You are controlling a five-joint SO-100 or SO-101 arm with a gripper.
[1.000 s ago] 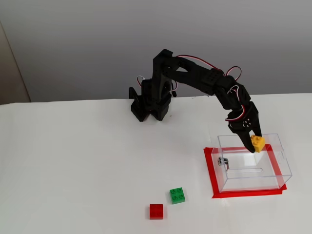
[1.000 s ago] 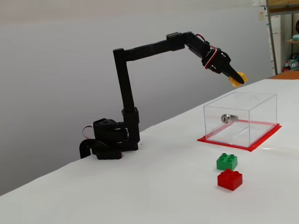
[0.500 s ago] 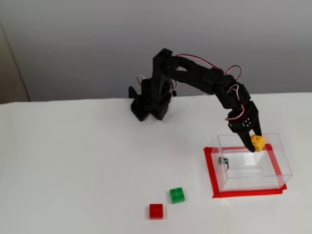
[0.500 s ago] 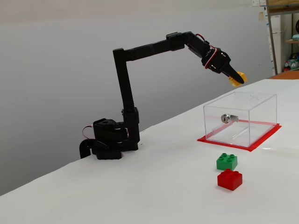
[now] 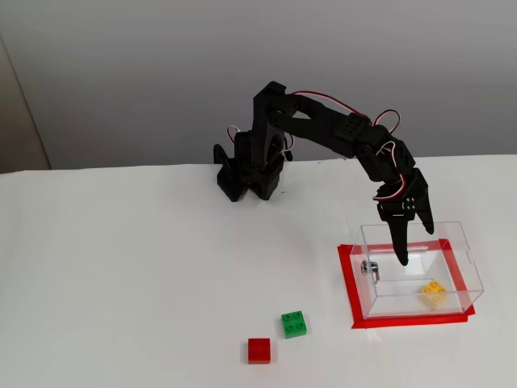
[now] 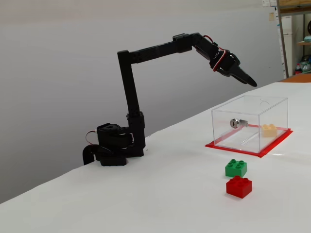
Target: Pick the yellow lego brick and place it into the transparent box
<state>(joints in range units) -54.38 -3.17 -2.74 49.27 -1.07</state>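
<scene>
The yellow lego brick (image 5: 433, 292) lies inside the transparent box (image 5: 414, 226), near its front right corner; it also shows through the box wall in the other fixed view (image 6: 268, 130). The box (image 6: 252, 104) stands on a red-edged patch and has a small metal fitting (image 5: 370, 267) on its left wall. My gripper (image 5: 415, 247) hangs above the box's open top, fingers pointing down, slightly open and empty. From the side view the gripper (image 6: 250, 80) is clearly above the box and apart from it.
A green brick (image 5: 293, 323) and a red brick (image 5: 259, 350) lie on the white table in front of and left of the box. The arm's base (image 5: 246, 174) stands at the back of the table. The red patch (image 5: 353, 291) outlines the box.
</scene>
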